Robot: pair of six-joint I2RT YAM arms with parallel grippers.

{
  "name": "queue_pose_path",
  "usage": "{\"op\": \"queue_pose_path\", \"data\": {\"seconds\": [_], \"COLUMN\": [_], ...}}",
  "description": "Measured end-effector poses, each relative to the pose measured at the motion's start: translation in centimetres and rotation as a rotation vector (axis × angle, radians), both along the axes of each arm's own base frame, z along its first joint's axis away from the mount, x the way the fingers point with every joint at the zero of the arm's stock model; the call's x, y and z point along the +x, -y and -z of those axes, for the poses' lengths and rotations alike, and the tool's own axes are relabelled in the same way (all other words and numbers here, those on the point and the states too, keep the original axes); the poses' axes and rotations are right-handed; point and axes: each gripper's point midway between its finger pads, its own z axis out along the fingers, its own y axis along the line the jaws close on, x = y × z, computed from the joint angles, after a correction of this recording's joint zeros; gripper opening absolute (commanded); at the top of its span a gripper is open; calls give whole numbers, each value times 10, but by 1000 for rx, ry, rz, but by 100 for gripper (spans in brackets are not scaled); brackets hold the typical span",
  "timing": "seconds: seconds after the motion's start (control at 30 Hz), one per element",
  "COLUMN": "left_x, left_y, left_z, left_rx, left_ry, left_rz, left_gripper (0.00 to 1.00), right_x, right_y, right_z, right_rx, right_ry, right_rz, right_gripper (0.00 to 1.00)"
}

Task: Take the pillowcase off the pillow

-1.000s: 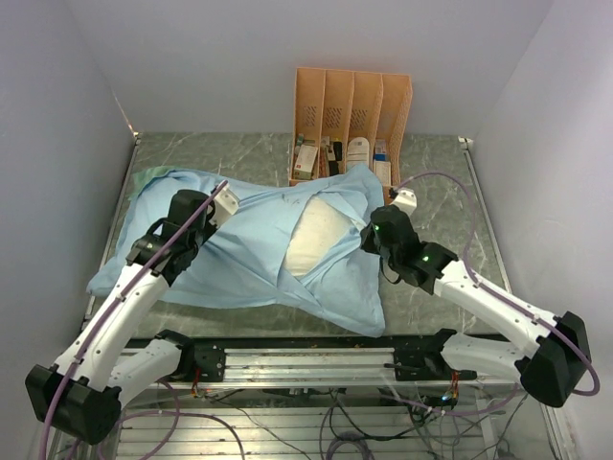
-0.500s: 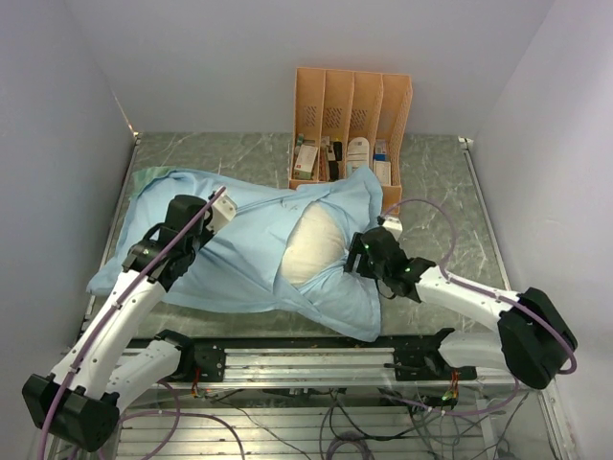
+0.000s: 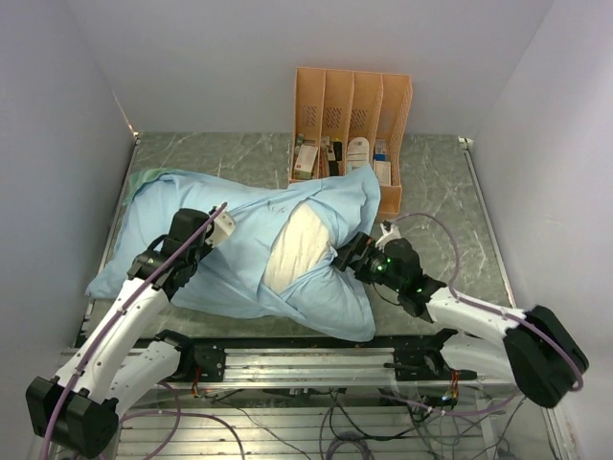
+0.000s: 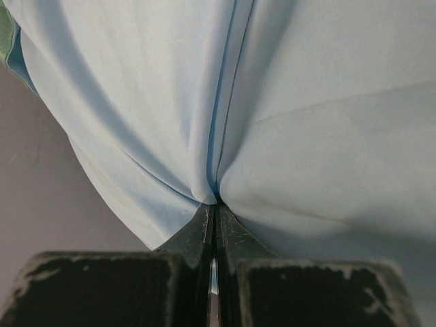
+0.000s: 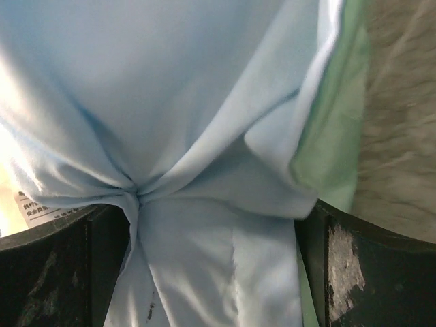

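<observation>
Where the two arms reach in from the near edge of the tabletop (image 3: 436,192), each end effector is buried in blue cloth. The left end effector (image 4: 216,204) is pinched flat on a single fold of the pillowcase (image 3: 239,268), its fingers meeting with only fabric between them and creases fanning away from the nip. The right end effector (image 5: 214,218) stands wide. Cloth drapes across its gap and puckers to a knot against one finger (hooked there rather than clamped, by the look of it), and a strip of the mint-green face shows beside the other.

Just beyond them the pillowcase lies spread across the middle of the tabletop, plain blue side up. Its opening is parted over the pillow (image 3: 299,244), whose off-white middle shows bare between the two arms while the rest is covered.

The case looks light, limp and probably slick, so a thin pinch may slide out. A gathered bunch at the hem beside the opening would give a surer hold. The pillow is plump, soft and light, and is likely to drag along with the cloth unless something pins it.

At the far side, a corner of the case lies against the foot of the orange file rack (image 3: 350,105), where a tug could catch.
</observation>
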Motion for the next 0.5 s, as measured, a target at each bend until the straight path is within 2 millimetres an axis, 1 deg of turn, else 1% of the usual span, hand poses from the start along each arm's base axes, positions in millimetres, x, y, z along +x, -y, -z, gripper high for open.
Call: {"op": "queue_pose_path", "data": {"seconds": [0.1,0.13,0.17,0.2,0.23,0.27,0.37,0.4,0.43,0.5], "left_x": [0,0,0,0,0,0,-2,-2,-3,-5], "left_y": [0,0,-1,-1,-1,-1,-2,-2,-3,-3], "left_z": [-1,-1,-1,-1,-1,-1,0,0,-1,-4], "left_rx": [2,2,2,2,2,2,2,1,1,-4], "left_ry": [3,4,4,3,3,3,4,5,6,8], "left_rz": [0,-1,-1,-1,-2,-3,-4,-4,-4,-3], "left_gripper": [7,7,7,7,7,7,8,10,14,28], "right_x": [-5,-5,-5,-4,-5,-5,0,4,11,27], "right_y": [-19,-26,-33,-40,-47,-53,-77,-83,-92,-108], "right_z": [4,4,2,-3,-8,-13,-37,-46,-61,-99], "right_rx": [117,159,197,244,289,327,437,452,467,460], "right_ry": [-38,-50,-57,-56,-54,-53,-52,-42,-19,54], "right_rz": [-59,-77,-97,-117,-140,-160,-245,-268,-296,-348], "right_gripper": [99,95,89,81,68,49,6,0,0,0]}}
